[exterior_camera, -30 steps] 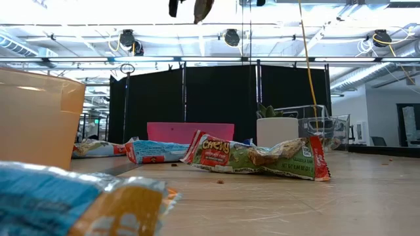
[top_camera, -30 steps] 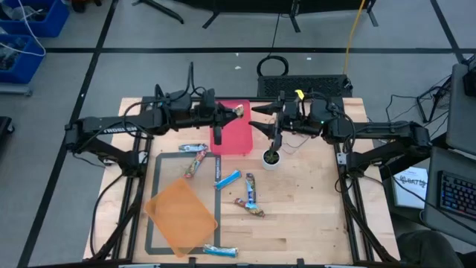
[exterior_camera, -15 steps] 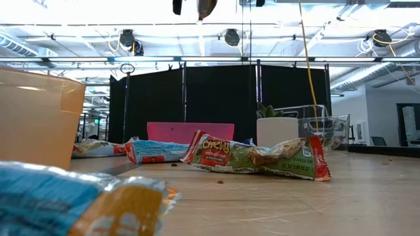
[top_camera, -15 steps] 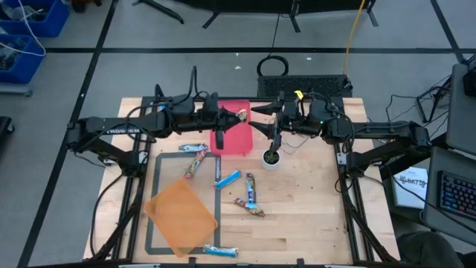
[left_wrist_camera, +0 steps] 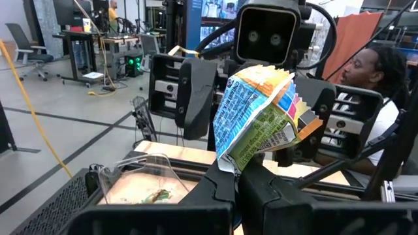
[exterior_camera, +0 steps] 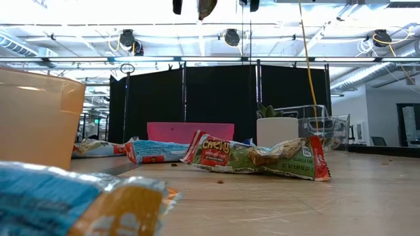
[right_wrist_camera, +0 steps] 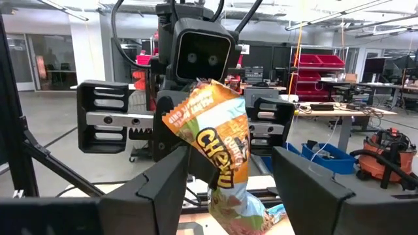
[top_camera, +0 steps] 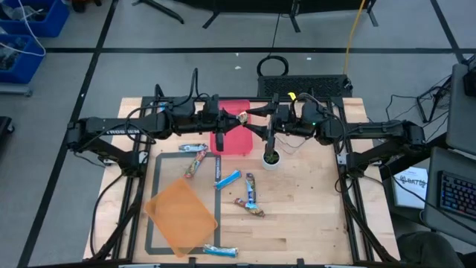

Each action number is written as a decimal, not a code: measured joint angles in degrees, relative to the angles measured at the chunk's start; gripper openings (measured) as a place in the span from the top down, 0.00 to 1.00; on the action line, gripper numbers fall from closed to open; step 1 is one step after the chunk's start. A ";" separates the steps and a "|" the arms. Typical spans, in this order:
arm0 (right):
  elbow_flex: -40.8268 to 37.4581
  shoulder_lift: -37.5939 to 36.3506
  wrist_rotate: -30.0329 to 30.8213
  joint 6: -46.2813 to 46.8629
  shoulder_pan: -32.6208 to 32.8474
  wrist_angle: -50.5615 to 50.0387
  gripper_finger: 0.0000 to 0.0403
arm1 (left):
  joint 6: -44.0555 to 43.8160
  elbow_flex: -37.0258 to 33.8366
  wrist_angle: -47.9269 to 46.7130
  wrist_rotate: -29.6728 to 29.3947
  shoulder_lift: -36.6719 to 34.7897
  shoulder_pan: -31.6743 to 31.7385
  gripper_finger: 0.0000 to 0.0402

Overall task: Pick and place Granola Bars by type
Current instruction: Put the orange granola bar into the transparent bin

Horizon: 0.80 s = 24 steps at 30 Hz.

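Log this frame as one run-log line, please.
left gripper: shut on granola bar, raised over pink tray | right gripper: open, facing the bar for handover | other bars on table

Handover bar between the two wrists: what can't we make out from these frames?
- Held bar: whether the right gripper fingers touch it; they flank it open, contact unclear in the right wrist view.
- Left gripper: its grip point sits behind the wrapper in the left wrist view.
- Low view: both grippers are cut off by the top edge.
- Pink tray: its contents are hidden under the arms in the high view.
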 joint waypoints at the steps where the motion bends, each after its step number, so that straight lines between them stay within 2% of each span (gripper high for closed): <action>1: 0.00 0.03 -0.01 0.03 0.00 -0.01 0.47 | 0.00 0.00 -0.16 -0.02 0.00 -0.02 1.00; 9: 0.00 0.03 -0.02 0.21 0.02 0.08 0.47 | -0.02 -0.03 -2.12 -0.09 0.02 -0.11 1.00; 24: 0.00 0.06 -0.22 0.17 0.04 -0.48 0.48 | -1.05 -0.07 0.63 -0.31 2.40 -1.16 1.00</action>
